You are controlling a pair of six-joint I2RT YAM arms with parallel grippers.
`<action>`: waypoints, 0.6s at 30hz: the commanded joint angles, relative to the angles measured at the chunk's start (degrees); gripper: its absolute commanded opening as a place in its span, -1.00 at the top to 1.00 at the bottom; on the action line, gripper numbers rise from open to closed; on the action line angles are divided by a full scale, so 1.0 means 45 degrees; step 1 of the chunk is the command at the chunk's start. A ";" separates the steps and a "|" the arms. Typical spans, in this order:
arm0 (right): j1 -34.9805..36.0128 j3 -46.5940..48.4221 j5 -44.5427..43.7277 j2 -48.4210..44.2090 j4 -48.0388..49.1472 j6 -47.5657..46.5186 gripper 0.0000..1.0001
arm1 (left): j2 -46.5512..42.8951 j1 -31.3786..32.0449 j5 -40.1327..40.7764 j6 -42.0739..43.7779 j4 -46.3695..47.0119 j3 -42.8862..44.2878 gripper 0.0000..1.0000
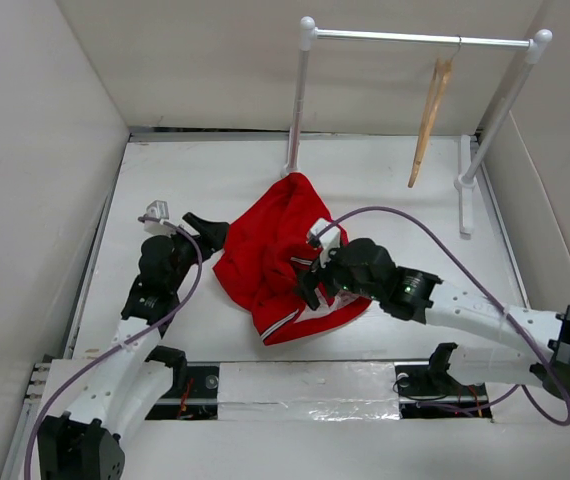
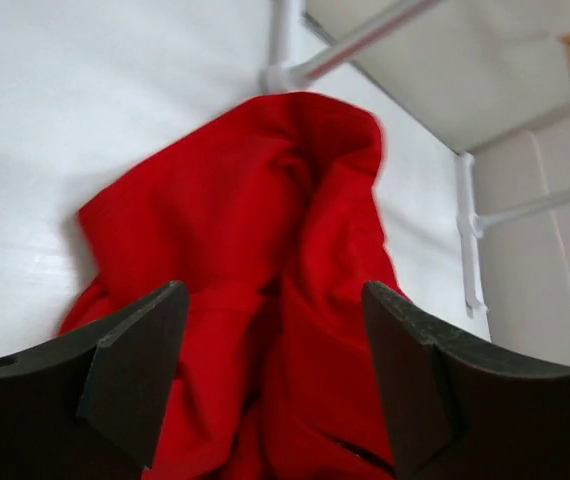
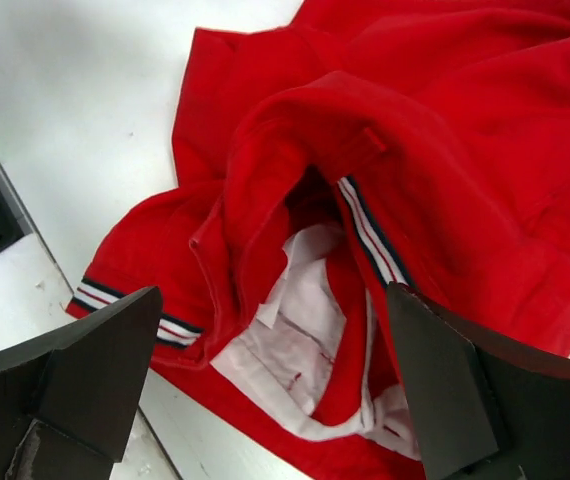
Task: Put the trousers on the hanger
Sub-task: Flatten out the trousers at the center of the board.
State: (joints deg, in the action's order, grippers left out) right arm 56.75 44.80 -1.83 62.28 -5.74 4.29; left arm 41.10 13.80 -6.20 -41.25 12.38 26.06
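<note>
The red trousers [image 1: 270,250] lie crumpled in the middle of the white table. In the right wrist view the trousers [image 3: 445,150] show a striped waistband and pale lining. My left gripper [image 1: 208,232] is open at the trousers' left edge; in the left wrist view [image 2: 270,375] red cloth [image 2: 265,220] lies between and beyond the fingers. My right gripper [image 1: 310,278] is open over the trousers' near right part, its fingers [image 3: 95,370] spread over the open waistband. The wooden hanger [image 1: 430,120] hangs on the white rail at the back right, far from both grippers.
The white clothes rail [image 1: 420,40] stands at the back on two posts with feet [image 1: 465,185] on the table. White walls enclose the table on the left, back and right. A taped metal strip [image 1: 305,385] runs along the near edge between the arm bases.
</note>
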 commanded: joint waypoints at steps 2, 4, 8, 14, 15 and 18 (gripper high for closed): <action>0.0474 0.1040 -0.1508 0.0982 0.1138 -0.0095 -1.00 | 0.0278 -0.0352 0.1045 -0.0168 -0.0525 -0.0694 -0.41; 0.0746 0.0964 -0.1606 0.1296 0.1621 0.0041 -1.00 | 0.1078 -0.0470 0.1103 -0.0207 -0.0351 -0.0772 -0.45; 0.0904 0.0612 -0.1821 0.1627 0.2290 0.0393 -0.90 | 0.2368 -0.0898 0.0870 -0.0344 0.0196 -0.0928 -0.47; 0.0904 0.0748 -0.3242 0.2370 0.2526 0.0296 -0.44 | 0.4204 -0.1270 0.0382 -0.0559 0.1407 -0.1320 -0.50; 0.0904 0.0826 -0.3382 0.2313 0.2506 0.0180 -0.13 | 0.4593 -0.1270 0.0304 -0.0539 0.1525 -0.1319 -0.51; 0.0730 0.0944 -0.4005 0.1689 0.2155 -0.0016 0.49 | 0.5277 -0.1270 -0.0067 -0.0656 0.2266 -0.1495 -0.62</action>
State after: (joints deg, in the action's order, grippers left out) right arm 60.42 46.44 -14.22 72.73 1.54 4.97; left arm 63.16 8.38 -4.25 -43.53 16.36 20.16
